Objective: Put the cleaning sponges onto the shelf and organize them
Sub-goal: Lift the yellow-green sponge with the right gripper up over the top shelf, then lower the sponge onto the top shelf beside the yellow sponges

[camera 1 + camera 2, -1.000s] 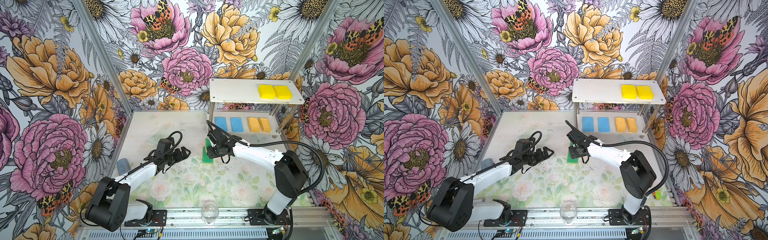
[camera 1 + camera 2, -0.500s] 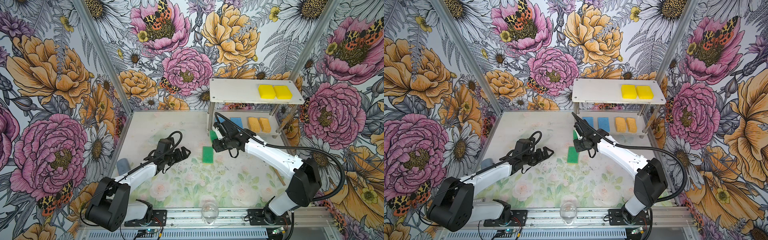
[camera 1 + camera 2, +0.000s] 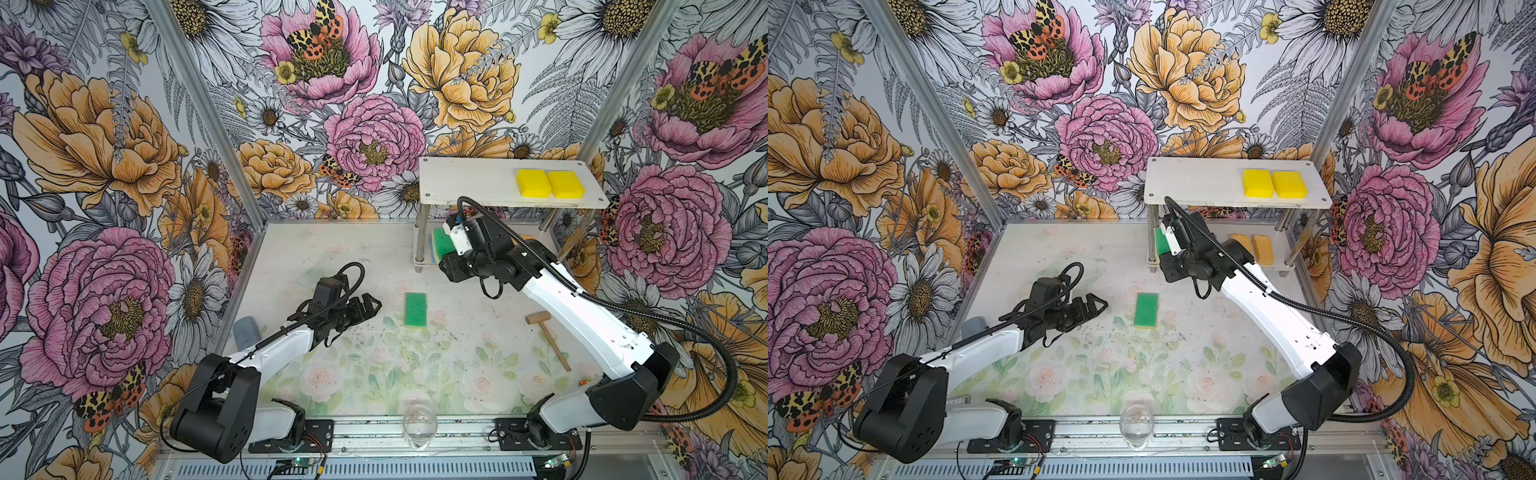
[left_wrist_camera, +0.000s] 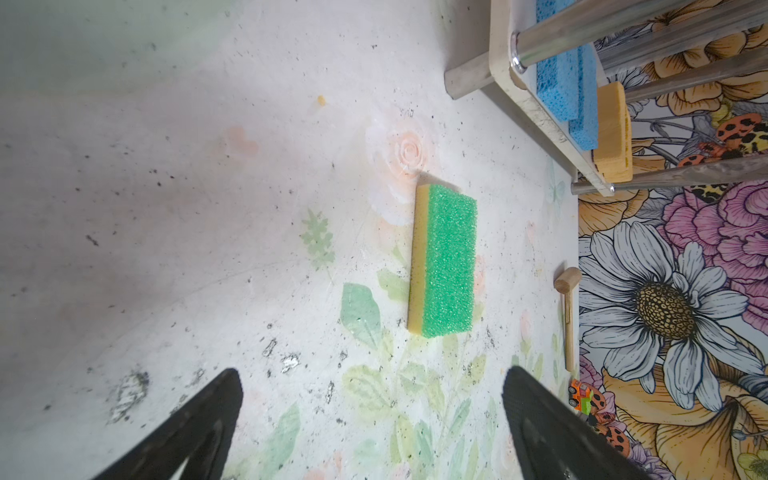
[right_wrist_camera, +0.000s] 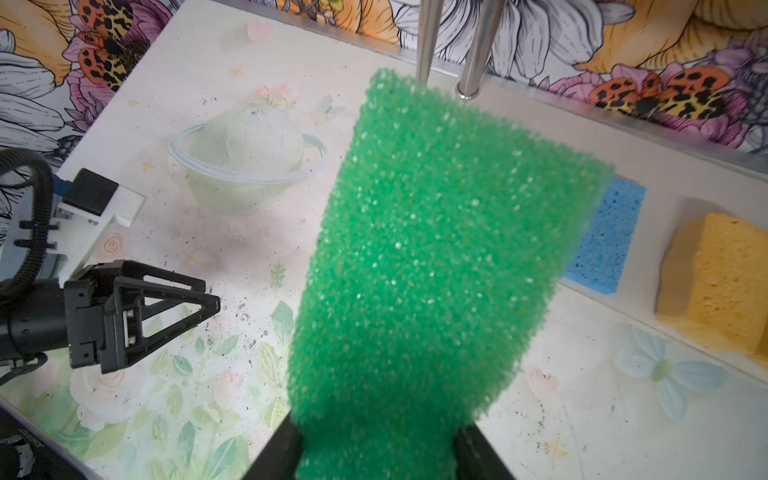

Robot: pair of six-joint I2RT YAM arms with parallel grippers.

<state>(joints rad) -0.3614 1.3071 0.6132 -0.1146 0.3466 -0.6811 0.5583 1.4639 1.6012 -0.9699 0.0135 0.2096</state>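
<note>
Sponges point(image 3: 533, 183): six on shelf point(image 3: 469, 183), one on table point(image 3: 353, 249); right jaws clamp one, left jaws spread.

Paired overhead views down on the whole table point(image 3: 332, 249); wrist views close-up.

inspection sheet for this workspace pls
surface: table, floral print, dark specks scattered
job's things: shelf holds two bright yellow sponges on the top board, blue sponges and orange-yellow sponges on the lower; one green-topped sponge lies on the table; held green sponge is by the shelf's left posts
clutter: wooden mallet, clear glass, grey-blue cylinder, toy car
grippers: left gripper open, empty; right gripper shut on the held green sponge
cables: black hose on right arm, cable loop on left; no snag seen
surroundings: floral wall panels, metal frame posts
</note>
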